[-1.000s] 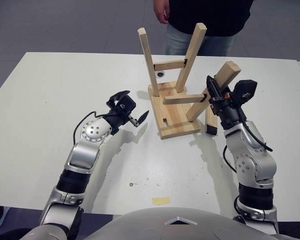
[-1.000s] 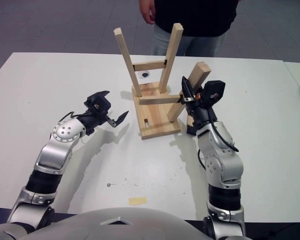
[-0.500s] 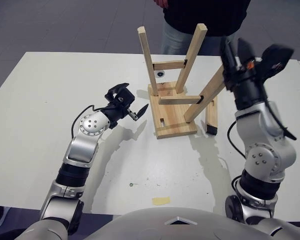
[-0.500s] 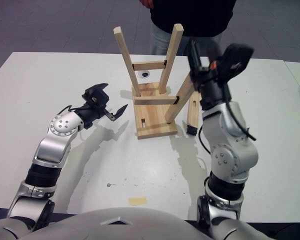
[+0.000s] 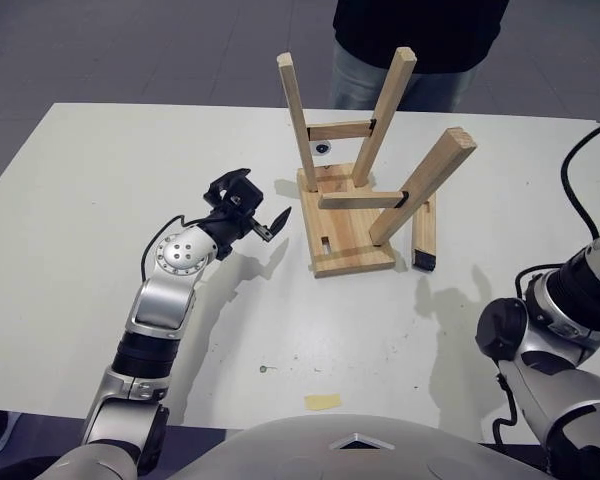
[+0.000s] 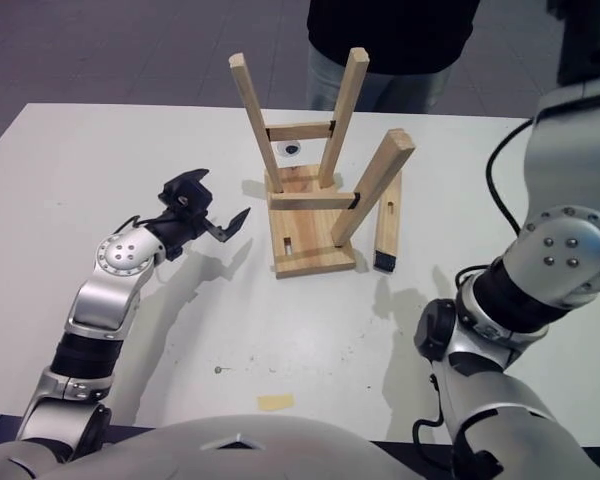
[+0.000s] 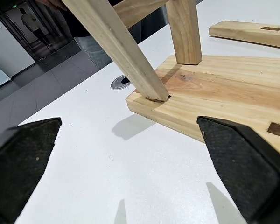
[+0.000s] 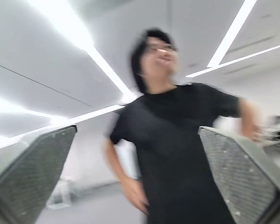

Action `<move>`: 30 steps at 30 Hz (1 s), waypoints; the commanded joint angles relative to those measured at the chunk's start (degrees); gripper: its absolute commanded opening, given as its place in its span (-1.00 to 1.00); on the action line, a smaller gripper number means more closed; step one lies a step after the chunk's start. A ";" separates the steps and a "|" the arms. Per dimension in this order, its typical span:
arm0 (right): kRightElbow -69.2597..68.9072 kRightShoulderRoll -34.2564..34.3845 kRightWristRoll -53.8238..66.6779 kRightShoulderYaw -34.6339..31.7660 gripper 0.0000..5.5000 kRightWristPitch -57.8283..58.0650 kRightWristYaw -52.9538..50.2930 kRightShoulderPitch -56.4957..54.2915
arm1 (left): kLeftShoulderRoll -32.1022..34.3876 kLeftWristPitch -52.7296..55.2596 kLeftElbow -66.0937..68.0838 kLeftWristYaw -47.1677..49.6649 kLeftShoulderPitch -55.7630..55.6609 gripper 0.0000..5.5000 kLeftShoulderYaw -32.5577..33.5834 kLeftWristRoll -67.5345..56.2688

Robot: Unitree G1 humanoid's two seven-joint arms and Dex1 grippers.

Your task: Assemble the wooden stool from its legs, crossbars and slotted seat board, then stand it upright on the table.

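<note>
The stool stands upside down mid-table. Its slotted seat board [image 5: 348, 255] lies flat. Two legs [image 5: 298, 115] rise from it, joined by a crossbar [image 5: 338, 130]. A third leg [image 5: 426, 183] leans outward, with a second crossbar [image 5: 358, 200] jutting from it, its other end free. A loose leg [image 5: 425, 235] lies flat beside the board on its right. My left gripper [image 5: 262, 198] hovers open just left of the board, and its wrist view looks between the fingers [image 7: 23, 158] at the board's edge [image 7: 214, 88]. My right gripper [image 8: 137, 128] is open, raised and pointing up at the ceiling.
A person in a black shirt [image 5: 420, 30] stands behind the table's far edge. A round grommet [image 5: 322, 148] sits in the table behind the stool. A scrap of yellow tape [image 5: 321, 401] lies near the front edge. My right arm's elbow [image 5: 540, 320] hangs over the right front corner.
My right gripper has let go of the leaning leg and swung up and away to the right. The leg stays in the board. My left gripper has edged a little farther back.
</note>
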 commanded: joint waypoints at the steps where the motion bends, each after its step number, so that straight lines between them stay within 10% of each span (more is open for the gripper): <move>1: 3.35 0.91 -5.16 4.57 0.96 5.02 1.41 16.76 | 0.25 0.34 -0.27 -0.04 0.20 0.96 0.13 -0.02; 13: 11.53 5.22 -12.24 18.98 0.96 11.30 8.32 33.89 | 0.74 0.15 0.06 -0.50 0.24 0.96 -0.95 0.72; 30: 16.27 5.22 -19.65 21.07 0.00 13.67 14.50 35.94 | 0.34 -0.19 0.24 0.47 1.36 0.96 -1.81 1.56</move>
